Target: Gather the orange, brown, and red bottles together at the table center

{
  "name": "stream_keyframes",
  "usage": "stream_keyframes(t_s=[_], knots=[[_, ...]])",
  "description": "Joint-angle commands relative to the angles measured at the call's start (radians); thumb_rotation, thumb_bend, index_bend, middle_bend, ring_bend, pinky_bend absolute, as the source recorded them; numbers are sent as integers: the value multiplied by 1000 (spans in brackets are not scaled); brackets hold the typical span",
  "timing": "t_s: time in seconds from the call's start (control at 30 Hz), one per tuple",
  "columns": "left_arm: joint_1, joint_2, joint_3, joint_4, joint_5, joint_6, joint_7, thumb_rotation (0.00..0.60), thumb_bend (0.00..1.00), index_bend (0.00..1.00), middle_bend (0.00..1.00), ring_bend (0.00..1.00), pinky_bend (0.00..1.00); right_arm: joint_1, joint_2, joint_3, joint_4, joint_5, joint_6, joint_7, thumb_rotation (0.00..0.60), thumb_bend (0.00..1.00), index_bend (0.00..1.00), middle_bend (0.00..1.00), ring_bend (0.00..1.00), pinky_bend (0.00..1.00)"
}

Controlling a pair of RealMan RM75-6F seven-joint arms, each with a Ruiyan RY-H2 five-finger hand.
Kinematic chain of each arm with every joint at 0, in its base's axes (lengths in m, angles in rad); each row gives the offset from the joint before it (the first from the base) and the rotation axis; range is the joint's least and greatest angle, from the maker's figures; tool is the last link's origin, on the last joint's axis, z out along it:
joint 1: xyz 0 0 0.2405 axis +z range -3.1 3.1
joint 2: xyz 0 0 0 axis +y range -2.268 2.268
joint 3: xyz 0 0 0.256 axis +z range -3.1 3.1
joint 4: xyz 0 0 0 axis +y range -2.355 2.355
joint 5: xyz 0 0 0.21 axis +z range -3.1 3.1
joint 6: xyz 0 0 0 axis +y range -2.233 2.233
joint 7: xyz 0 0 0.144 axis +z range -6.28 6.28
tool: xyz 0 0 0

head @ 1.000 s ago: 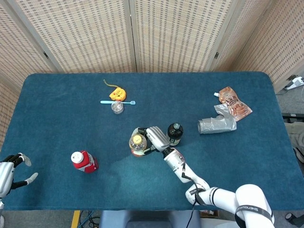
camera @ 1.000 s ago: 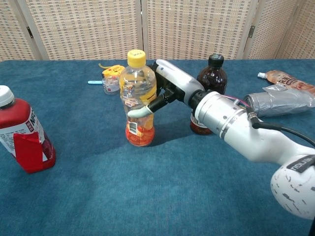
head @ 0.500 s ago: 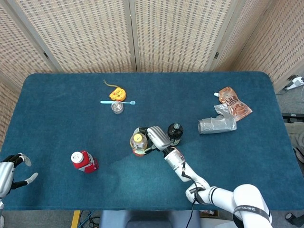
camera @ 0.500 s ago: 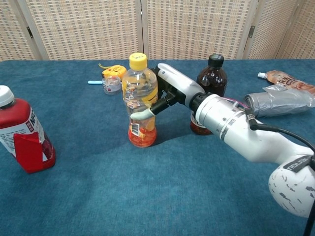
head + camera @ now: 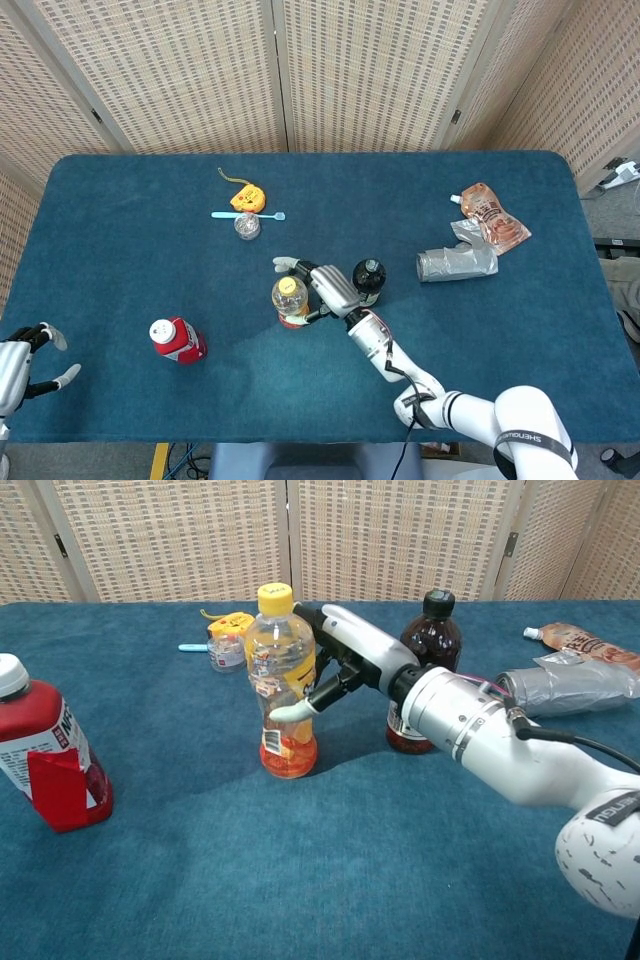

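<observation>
Orange bottle (image 5: 283, 685): upright on the counter (image 5: 120, 240), clear plastic, mostly empty, so probably light, easily tipped; the labelled midsection is the best hold. Right hand (image 5: 345, 660) fingers (image 5: 296, 710) are opening around it mid-body. Brown bottle (image 5: 425, 670) stands just behind the wrist. Red bottle (image 5: 45, 750) well apart. Left hand (image 5: 25, 365) released, idle.

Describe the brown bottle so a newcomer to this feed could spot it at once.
Start at the blue table's middle, where the right hand is. The brown bottle stands upright just behind that arm, right of the orange bottle. It alone is dark, with a black cap.
</observation>
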Motion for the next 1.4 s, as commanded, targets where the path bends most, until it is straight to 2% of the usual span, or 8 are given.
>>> stream_keyframes(t_s=[0.03, 0.33, 0.53, 0.97, 1.4], knots=[[0, -1, 1, 0, 0, -1, 1, 600, 135, 549, 454, 412, 611, -3, 14, 0, -21, 0, 6, -11, 600, 0, 139, 228, 242, 427], [-2, -5, 3, 2, 5, -2, 12, 600, 134, 549, 454, 411, 611, -17, 77, 7, -138, 2, 30, -72, 600, 0, 109, 203, 211, 387], [-2, -9, 5, 3, 7, -1, 20, 600, 135, 549, 454, 411, 611, -32, 138, 17, -258, 22, 33, -171, 600, 0, 110, 199, 200, 371], [-4, -9, 5, 0, 10, -2, 26, 600, 135, 549, 454, 411, 611, -57, 284, 41, -541, 98, 11, -453, 600, 0, 109, 190, 191, 360], [-7, -14, 6, -4, 12, -4, 39, 600, 135, 549, 454, 411, 611, -84, 508, 45, -846, 246, -19, -811, 600, 0, 110, 193, 191, 360]])
